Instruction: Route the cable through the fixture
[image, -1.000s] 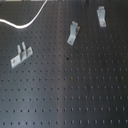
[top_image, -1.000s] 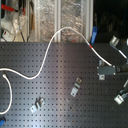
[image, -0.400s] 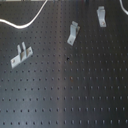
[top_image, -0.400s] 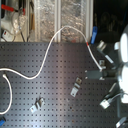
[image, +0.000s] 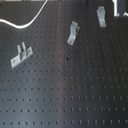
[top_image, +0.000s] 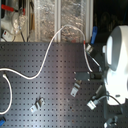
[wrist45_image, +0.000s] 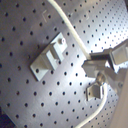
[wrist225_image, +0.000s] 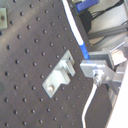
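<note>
Your worktop (image: 75, 95): matt black perforated board, even hole grid. Brackets (image: 73, 33): bare metal, dull silver sheen. Cable (top_image: 47, 56): smooth white sheath, looks plastic, slight gloss. Arm shell (top_image: 117, 55): glossy white plastic. Gripper (wrist45_image: 100, 70) jaws: grey metal, brushed look, in both wrist views.

A: Any words or numbers you can read here?

B: None. The black table (image: 75, 95) shows only rows of holes in both exterior views.

A: The metal brackets (wrist45_image: 48, 57)?

B: Bare metal in both wrist views, no stamp or label. The white robot arm (top_image: 116, 55) carries no legible mark either.
</note>
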